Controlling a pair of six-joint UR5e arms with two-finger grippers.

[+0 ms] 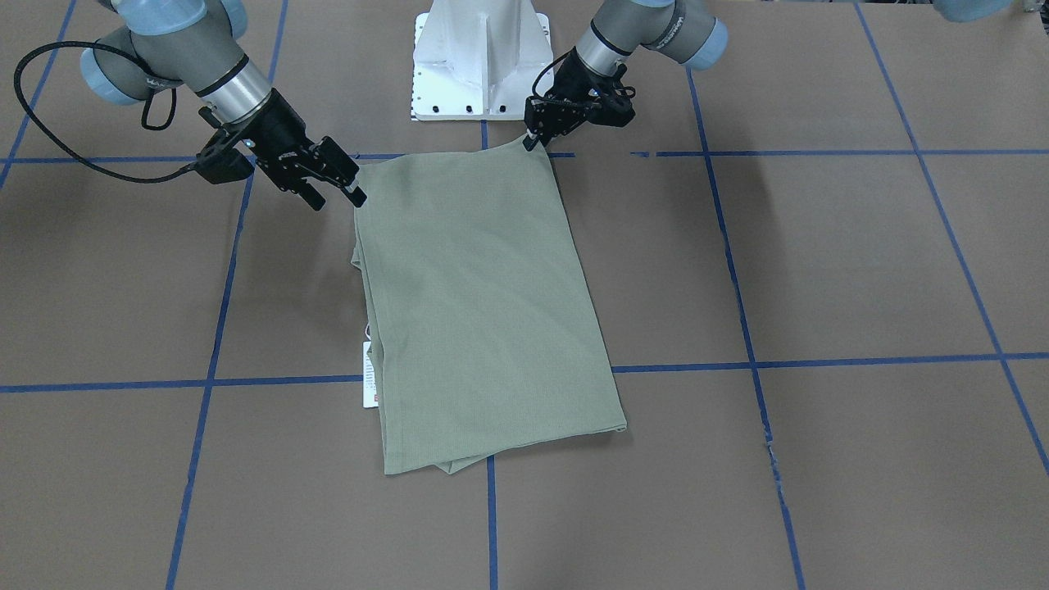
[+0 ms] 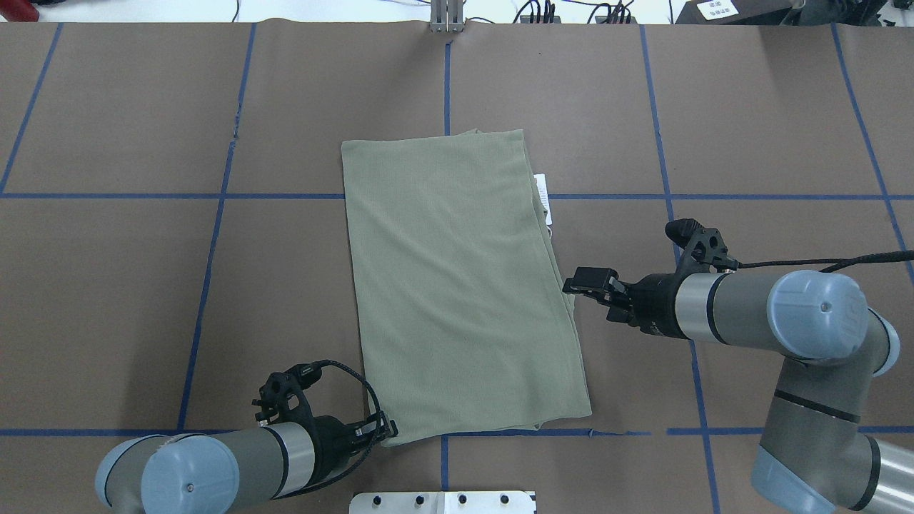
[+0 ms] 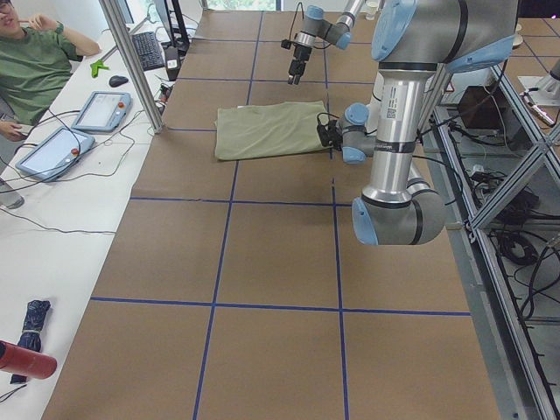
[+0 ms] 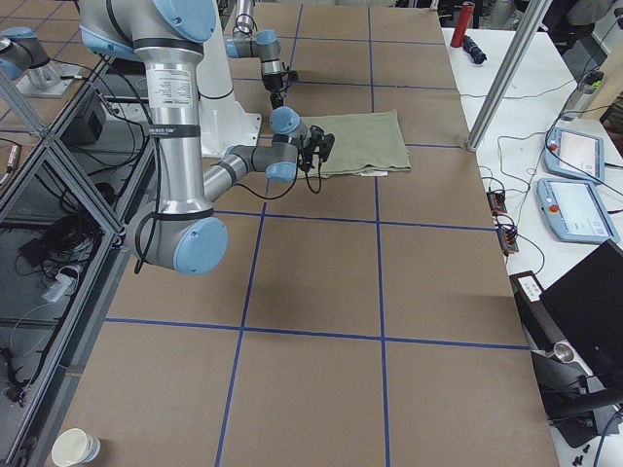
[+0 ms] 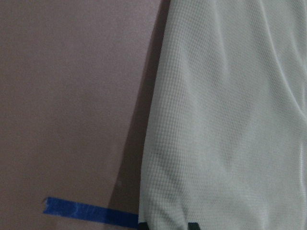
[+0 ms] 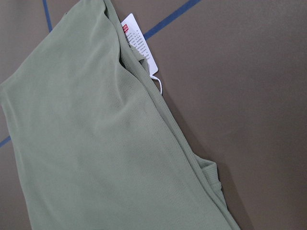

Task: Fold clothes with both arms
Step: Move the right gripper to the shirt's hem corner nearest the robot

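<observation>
Left gripper [image 2: 386, 428] is closing on a corner of the sage shirt [image 2: 457, 285] at its tips; right gripper [image 1: 338, 201], jaws parted, hovers beside the opposite edge, hang tag [image 6: 139, 43] beyond it.

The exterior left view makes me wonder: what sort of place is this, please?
Likely a robotics lab: brown table gridded with blue tape, grey handheld control pendants on a white bench, a seated operator in green.
</observation>
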